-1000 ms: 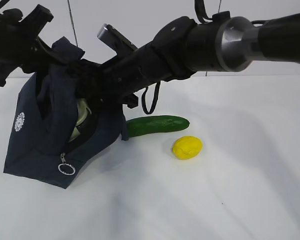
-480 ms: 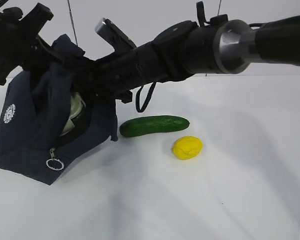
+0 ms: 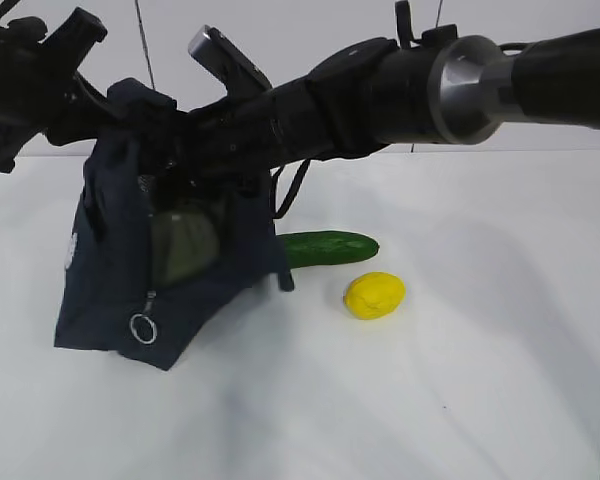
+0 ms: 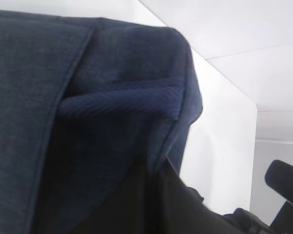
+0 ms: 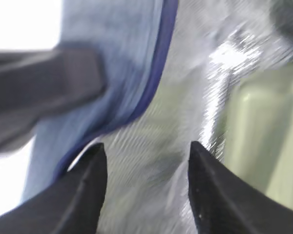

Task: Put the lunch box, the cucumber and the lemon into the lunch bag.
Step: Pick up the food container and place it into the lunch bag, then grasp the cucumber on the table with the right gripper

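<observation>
The bag [image 3: 170, 270] hangs half-lifted off the table [image 3: 460, 380], its mouth gaping toward me, the box [image 3: 185, 245] showing pale green inside; the right gripper [image 5: 146, 156] has its fingers partly closed, most likely gripping the silvery lining near the box; the left gripper is up at the bag's top, but cloth fills its own camera and I cannot tell whether it is clamped. The cucumber [image 3: 325, 247] lies just behind the bag's right edge, the lemon [image 3: 374, 295] near it, both on the table. The risk, I'd say: the bag sags or swings, the box slides out, or the hem knocks the cucumber rolling. Plain white table; pale wall behind.
</observation>
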`<state>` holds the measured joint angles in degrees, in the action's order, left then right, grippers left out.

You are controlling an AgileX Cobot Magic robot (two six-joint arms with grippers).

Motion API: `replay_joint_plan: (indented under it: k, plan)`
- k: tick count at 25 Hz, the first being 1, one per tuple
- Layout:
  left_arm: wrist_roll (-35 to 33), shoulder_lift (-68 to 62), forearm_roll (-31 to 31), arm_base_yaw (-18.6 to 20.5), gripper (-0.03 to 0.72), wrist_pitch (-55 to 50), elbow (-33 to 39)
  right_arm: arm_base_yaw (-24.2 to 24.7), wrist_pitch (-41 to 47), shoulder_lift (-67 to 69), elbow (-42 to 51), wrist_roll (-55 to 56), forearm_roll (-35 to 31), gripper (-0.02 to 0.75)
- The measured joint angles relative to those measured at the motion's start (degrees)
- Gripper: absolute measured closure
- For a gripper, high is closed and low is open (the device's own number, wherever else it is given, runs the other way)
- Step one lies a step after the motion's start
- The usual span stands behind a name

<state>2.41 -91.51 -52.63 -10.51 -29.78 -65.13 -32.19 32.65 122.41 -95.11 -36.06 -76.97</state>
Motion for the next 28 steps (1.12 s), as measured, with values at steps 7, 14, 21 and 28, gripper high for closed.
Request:
replay_joint_plan:
  k: [7,14,21,28]
  plan:
    - [0.00,0.00,0.27,2.35,0.694,-2.32,0.00,0.63,4.64,0.00,-0.26,-0.09,-0.72,0.326]
    - [0.00,0.00,3.65,5.38,0.694,-4.95,0.00,4.86,16.81,-0.57,-2.04,-0.23,-0.95,0.325]
    - [0.00,0.00,7.58,5.47,0.694,-6.47,0.00,11.25,30.19,-1.09,-8.76,-0.27,1.26,0.325]
    - [-0.11,0.00,7.99,5.47,0.694,-7.20,0.00,16.36,36.39,-1.09,-13.49,-0.38,21.85,0.325]
